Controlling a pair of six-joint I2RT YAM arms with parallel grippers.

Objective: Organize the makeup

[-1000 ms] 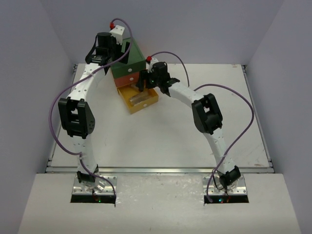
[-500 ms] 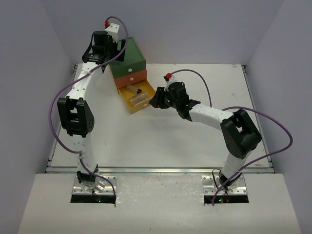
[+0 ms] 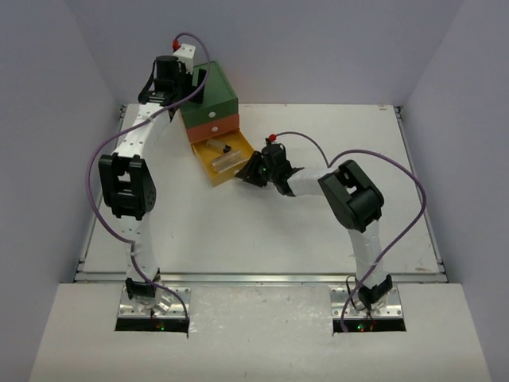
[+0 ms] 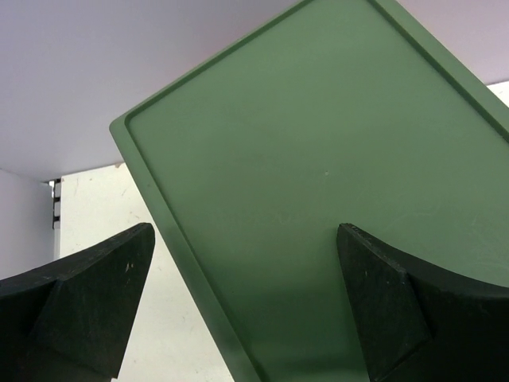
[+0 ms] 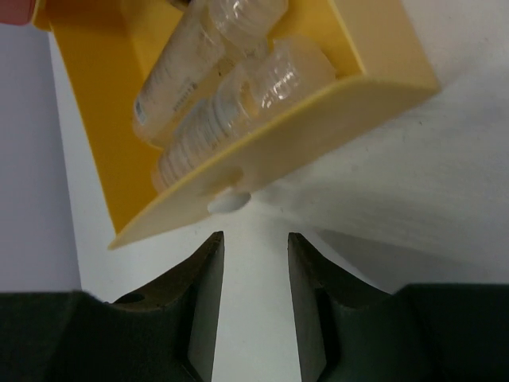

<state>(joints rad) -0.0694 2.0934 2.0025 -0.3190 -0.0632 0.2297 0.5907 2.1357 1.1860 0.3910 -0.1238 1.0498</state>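
- Chest of three plastic drawers, green over orange over yellow (image 3: 213, 102): stands at the table's far edge.
- Yellow bottom drawer (image 5: 362, 76): pulled out in front of the chest, small white knob (image 5: 229, 202) on its front.
- Makeup, a tan capped bottle (image 5: 179, 76) and clear ribbed jars (image 5: 274, 76): lying inside that drawer.
- Right gripper (image 5: 254, 239): just before the knob, fingers narrowly parted, empty.
- Left gripper (image 4: 244, 239): above the chest's green top, fingers wide apart, empty.

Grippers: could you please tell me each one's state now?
Left gripper: open wide, empty, above green plastic chest.
Right gripper: narrowly open, empty, before yellow plastic drawer.
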